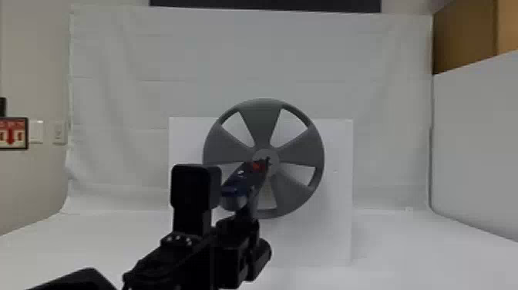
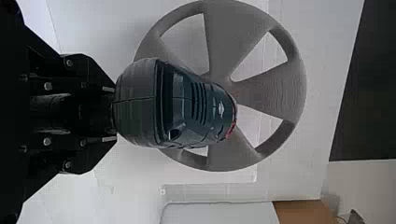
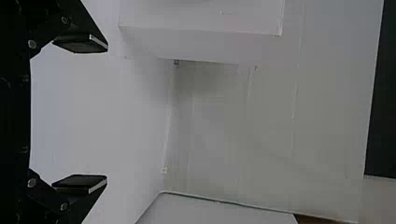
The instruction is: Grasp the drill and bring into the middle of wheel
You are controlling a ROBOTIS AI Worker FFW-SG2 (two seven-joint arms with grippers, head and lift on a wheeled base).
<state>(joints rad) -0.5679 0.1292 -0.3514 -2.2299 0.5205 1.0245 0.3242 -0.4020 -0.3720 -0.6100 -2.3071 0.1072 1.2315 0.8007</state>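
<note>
Well, drill (image 2: 177,105) in the left claw (image 1: 245,220); its body just above.

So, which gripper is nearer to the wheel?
Left. The left gripper holds the drill in front of the wheel; the right gripper is open, right of the white board.

Far to the left of the left claw (image 1: 246,219) and higher up, a sign (image 1: 20,145) on the wall (image 1: 36,77) has a red arrow (image 1: 10,137) pointing down. The drill (image 2: 184,102) in the claw has a small pale mark (image 2: 221,108). I can't read any words.
</note>
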